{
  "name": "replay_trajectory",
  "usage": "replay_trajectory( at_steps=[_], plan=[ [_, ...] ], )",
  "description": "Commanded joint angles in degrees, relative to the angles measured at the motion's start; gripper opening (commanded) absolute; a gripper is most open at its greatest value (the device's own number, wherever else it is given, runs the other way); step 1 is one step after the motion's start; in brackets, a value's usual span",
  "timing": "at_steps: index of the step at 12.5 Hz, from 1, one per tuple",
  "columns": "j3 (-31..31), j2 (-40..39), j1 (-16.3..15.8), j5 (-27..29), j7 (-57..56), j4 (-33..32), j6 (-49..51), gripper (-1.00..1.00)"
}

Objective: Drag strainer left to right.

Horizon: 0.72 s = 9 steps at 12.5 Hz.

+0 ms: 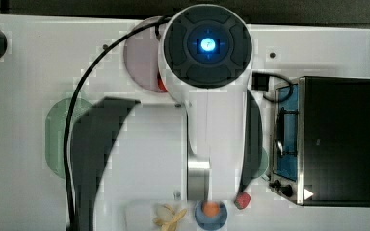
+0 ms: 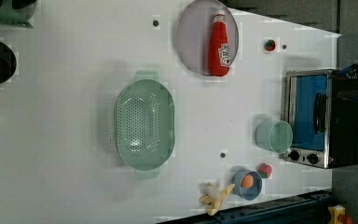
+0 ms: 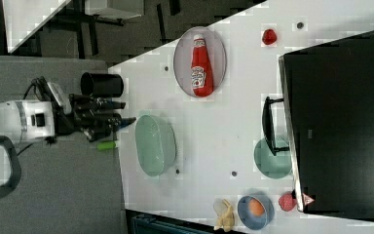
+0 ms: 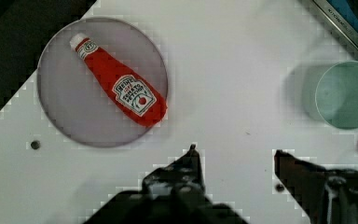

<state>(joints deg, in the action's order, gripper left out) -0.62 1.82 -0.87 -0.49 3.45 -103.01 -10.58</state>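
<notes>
Trouble from here, as I judge it, is a glancing catch: my pincer [image 4: 235, 156] hangs spread and empty, high and well apart from the strainer [image 2: 144, 124], which sits untouched mid-desk [image 2: 74, 70], a purple plate [image 2: 193, 42] bearing a ketchup bottle [image 2: 218, 44] beyond one of its ends. If I hook only the thin rim, the light plastic could tip or slip free. A drag across could also knock the green cup [image 2: 275, 136] or the toy oven [image 2: 321, 119].
</notes>
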Motion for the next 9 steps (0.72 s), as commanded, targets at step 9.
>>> replay_trajectory(
  at_steps=[9],
  plan=[
    [8.6,18.33,-0.29,2.51,5.32,-11.59,7.53,1.0]
  ],
)
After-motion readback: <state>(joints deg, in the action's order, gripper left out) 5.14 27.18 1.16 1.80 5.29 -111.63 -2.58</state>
